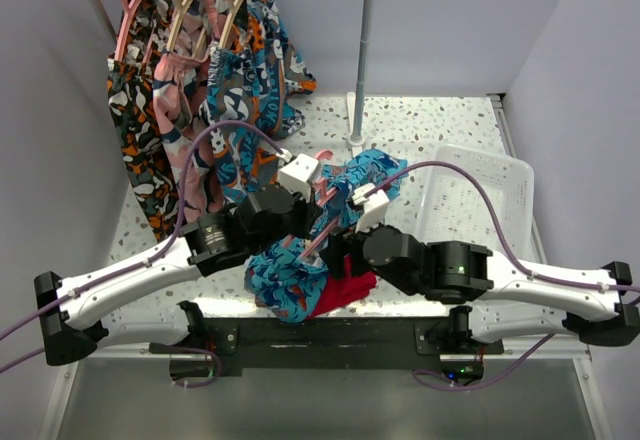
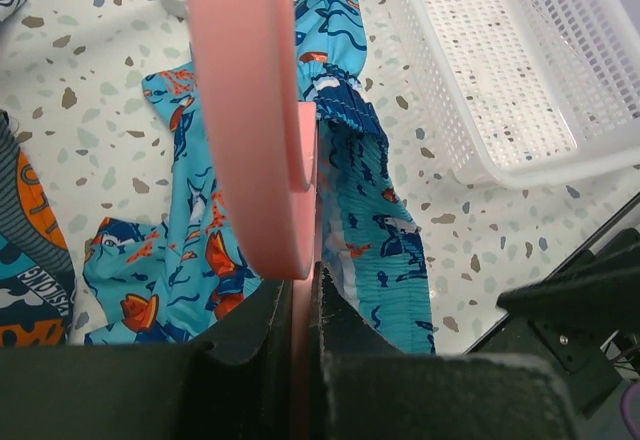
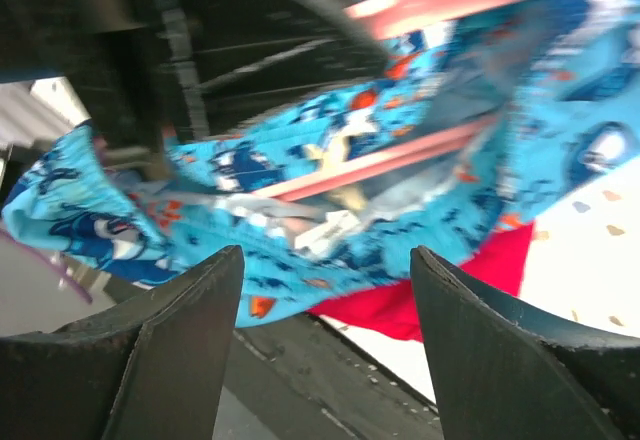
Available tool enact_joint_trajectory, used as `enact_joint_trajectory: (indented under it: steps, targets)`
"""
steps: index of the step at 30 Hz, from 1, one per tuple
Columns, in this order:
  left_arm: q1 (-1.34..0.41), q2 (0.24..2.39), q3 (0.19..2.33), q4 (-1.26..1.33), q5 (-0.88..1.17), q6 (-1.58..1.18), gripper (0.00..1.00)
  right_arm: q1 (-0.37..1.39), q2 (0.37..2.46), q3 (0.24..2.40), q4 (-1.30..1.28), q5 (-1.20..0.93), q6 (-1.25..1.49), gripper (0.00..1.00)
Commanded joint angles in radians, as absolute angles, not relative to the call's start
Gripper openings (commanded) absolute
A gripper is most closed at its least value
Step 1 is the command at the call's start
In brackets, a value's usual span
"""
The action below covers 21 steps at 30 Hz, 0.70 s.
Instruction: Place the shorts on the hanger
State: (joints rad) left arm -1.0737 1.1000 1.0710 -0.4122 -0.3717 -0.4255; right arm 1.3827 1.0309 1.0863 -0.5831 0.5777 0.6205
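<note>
The left tool (image 2: pixel 303 305) is clamped tight on the pink hanger (image 2: pixel 250 110). The shorts (image 2: pixel 360 210) hang bunched on it above the table (image 2: pixel 100 70). The right tool (image 3: pixel 325 255) gapes wide and holds nothing, with the shorts just ahead of its spread fingers.

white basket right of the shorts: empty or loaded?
Empty. The white basket shows only bare mesh floor in the left wrist and top views.

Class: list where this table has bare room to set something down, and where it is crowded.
Bare: tabletop between pole and basket, and inside the basket. Crowded: the middle, where shorts, hanger, red cloth, left gripper and right gripper meet.
</note>
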Motion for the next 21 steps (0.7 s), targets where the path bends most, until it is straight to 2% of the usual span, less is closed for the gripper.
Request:
enact_joint_trajectory:
  steps: [1, 6, 16, 19, 20, 21]
  targets:
    - [-1.066, 1.046, 1.072, -0.351, -0.348, -0.407, 0.00, 1.358, 0.992, 1.144, -0.690, 0.742, 0.629, 0.70]
    - [-1.066, 1.039, 1.074, -0.357, -0.328, -0.396, 0.00, 1.140, 0.988, 1.111, -0.643, 0.574, 0.560, 0.59]
    - [-1.066, 1.032, 1.103, -0.385, -0.318, -0.373, 0.00, 1.086, 1.126, 1.131, -0.557, 0.506, 0.500, 0.56]
    - [-1.066, 1.028, 1.112, -0.393, -0.308, -0.364, 0.00, 1.054, 1.157, 1.147, -0.555, 0.508, 0.512, 0.43]
    - [-1.066, 1.028, 1.115, -0.394, -0.301, -0.359, 0.00, 1.043, 1.167, 1.178, -0.581, 0.517, 0.514, 0.32]
    - [-1.066, 1.025, 1.123, -0.397, -0.296, -0.354, 0.00, 1.019, 1.173, 1.196, -0.597, 0.540, 0.514, 0.26]
